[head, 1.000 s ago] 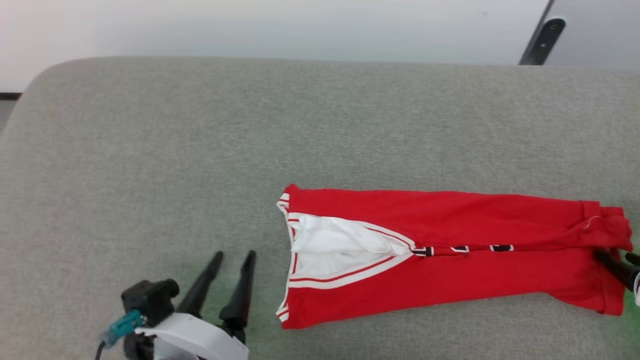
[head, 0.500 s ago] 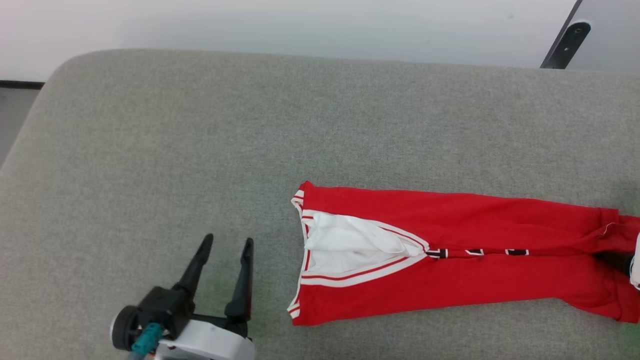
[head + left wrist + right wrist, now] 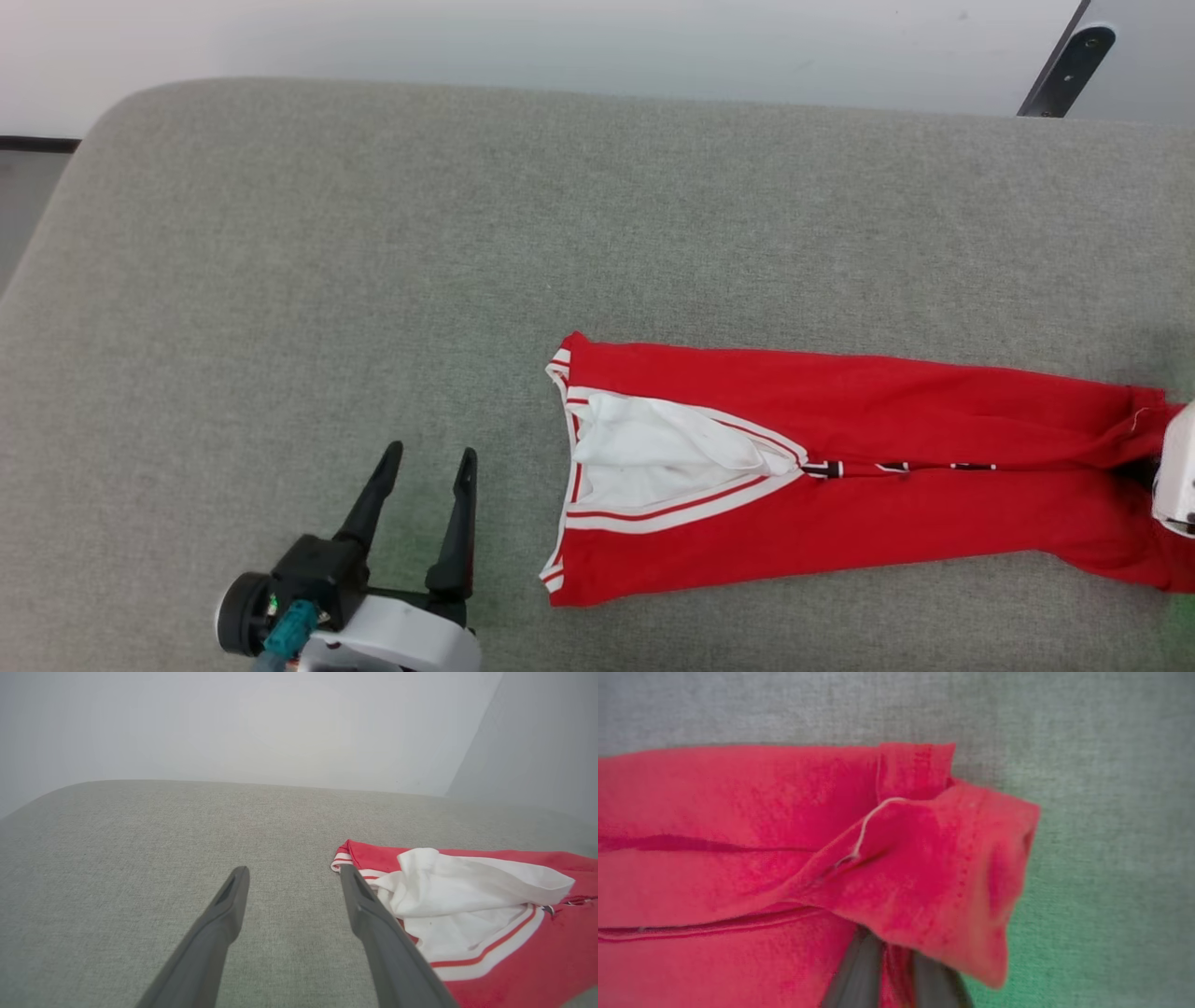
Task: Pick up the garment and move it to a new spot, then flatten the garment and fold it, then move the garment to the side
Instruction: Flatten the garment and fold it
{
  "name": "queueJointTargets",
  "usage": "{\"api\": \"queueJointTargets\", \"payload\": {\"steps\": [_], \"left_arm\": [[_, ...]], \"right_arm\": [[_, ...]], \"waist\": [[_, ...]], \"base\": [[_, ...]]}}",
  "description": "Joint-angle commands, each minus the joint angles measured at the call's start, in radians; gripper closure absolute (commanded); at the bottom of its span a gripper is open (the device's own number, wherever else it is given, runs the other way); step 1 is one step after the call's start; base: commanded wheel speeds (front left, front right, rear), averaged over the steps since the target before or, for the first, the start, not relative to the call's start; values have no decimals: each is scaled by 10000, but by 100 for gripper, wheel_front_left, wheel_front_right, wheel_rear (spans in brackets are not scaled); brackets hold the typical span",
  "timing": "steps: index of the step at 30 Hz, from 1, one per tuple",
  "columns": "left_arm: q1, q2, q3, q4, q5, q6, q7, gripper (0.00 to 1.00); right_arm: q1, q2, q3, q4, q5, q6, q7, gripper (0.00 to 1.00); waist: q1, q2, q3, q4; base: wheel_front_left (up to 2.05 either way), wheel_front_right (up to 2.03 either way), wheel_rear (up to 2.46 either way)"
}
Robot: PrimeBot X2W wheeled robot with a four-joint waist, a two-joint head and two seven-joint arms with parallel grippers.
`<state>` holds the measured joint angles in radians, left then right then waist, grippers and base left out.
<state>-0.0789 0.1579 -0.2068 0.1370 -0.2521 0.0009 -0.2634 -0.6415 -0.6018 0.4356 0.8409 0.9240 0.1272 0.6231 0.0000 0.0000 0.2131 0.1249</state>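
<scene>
The garment [image 3: 840,467] lies on the grey cushion as a long red strip folded lengthwise. Its white sleeve and striped trim [image 3: 653,457] show at the left end, and a thin line of black numerals runs along the middle fold. My left gripper [image 3: 429,457] hovers open above the cushion just left of the collar end; in the left wrist view the left gripper [image 3: 294,872] has nothing between its fingers and the garment [image 3: 467,896] lies beside the right finger. My right gripper [image 3: 894,975] is shut on the garment's bunched red hem [image 3: 924,868]; its white wrist [image 3: 1178,467] covers that end.
The grey cushion [image 3: 373,233] has a rounded far-left corner, with a dark floor gap [image 3: 28,177] beyond its left edge. A pale wall runs behind it and a dark slanted bar [image 3: 1064,65] stands at the upper right. Bare cushion spreads left of and behind the garment.
The head camera has shifted, sliding the whole picture right. My left wrist has rolled, its fingers still open. My right wrist now covers the hem where dark fingers showed before.
</scene>
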Motion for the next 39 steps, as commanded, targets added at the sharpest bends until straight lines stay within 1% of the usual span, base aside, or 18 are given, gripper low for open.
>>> {"api": "queueJointTargets", "payload": {"steps": [1,6,10,12,16,19,22,25,29,32,35,37,39], "left_arm": [[75,-74,134,32,116,-119,-8,0],[51,-367,551,155,323,-424,-8,0],[172,-534,816,235,447,-612,-8,0],[227,-597,976,269,476,-714,-8,0],[352,-734,1281,304,539,-804,-8,0],[456,-804,1459,329,530,-876,-8,0],[483,-882,1585,368,577,-918,-8,0],[512,-946,1661,449,597,-970,-8,0],[494,-1015,1663,460,521,-1046,-8,0],[495,-1052,1529,557,496,-1081,-8,0],[557,-1060,1481,618,384,-1087,-8,0],[574,-1076,1411,675,330,-1091,-8,0],[579,-1082,1277,733,140,-1056,-8,0]], "right_arm": [[589,548,252,156,-20,60,99,100],[583,565,69,11,-66,60,-77,100],[620,344,-267,-86,51,49,-482,100],[717,39,-508,-39,43,18,-715,100],[1044,-799,-987,173,-111,-8,-1233,100],[1132,-1137,-1320,217,-166,23,-1601,100],[1269,-1365,-1528,6,-102,26,-1827,100],[1413,-1202,-1402,-718,-32,28,-1823,100],[1562,-953,-937,-2459,-161,29,-1576,100],[1644,-594,-649,-3934,-201,28,-1248,100],[1713,-154,-397,-5393,-108,29,-683,100],[1726,45,-194,-6153,-351,29,-338,100],[1742,407,-34,-6800,-468,29,-60,100]], "waist": [[0,0,6,-7],[0,0,-17,-70],[0,0,-53,-190],[0,0,-75,-253],[0,0,-90,-414],[0,0,-88,-513],[0,0,-117,-638],[0,0,-224,-754],[0,0,-391,-818],[0,0,-506,-765],[0,0,-581,-650],[0,0,-586,-525],[0,0,-576,-373]], "base": [[0,0,0],[0,0,0],[0,0,0],[0,0,0],[0,0,0],[0,0,0],[0,0,0],[0,0,0],[0,0,0],[0,0,0],[0,0,0],[0,0,0],[0,0,0]]}}
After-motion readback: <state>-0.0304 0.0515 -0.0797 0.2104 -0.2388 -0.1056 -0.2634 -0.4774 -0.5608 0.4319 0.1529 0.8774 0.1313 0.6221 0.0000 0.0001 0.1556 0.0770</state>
